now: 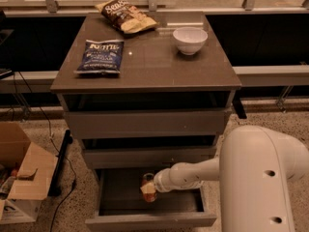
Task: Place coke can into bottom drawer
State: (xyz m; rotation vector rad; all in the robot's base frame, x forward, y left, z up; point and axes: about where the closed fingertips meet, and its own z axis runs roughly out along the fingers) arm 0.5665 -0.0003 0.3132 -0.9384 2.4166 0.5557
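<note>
The hand [152, 185] grips the coke can [147, 192] low inside the open bottom drawer [149, 221], so only release and withdrawal seem left.

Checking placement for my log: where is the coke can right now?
Low in the camera view, the small red coke can is inside the pulled-out grey-brown bottom drawer, mid-tray, at the white arm's gripper reaching in from the right.

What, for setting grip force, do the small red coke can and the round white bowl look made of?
Small red coke can, at the gripper inside the open bottom drawer: probably thin metal, printed, by its shape. Round white bowl on the cabinet top: likely glazed ceramic, smooth and evenly white; plastic possible.
</note>
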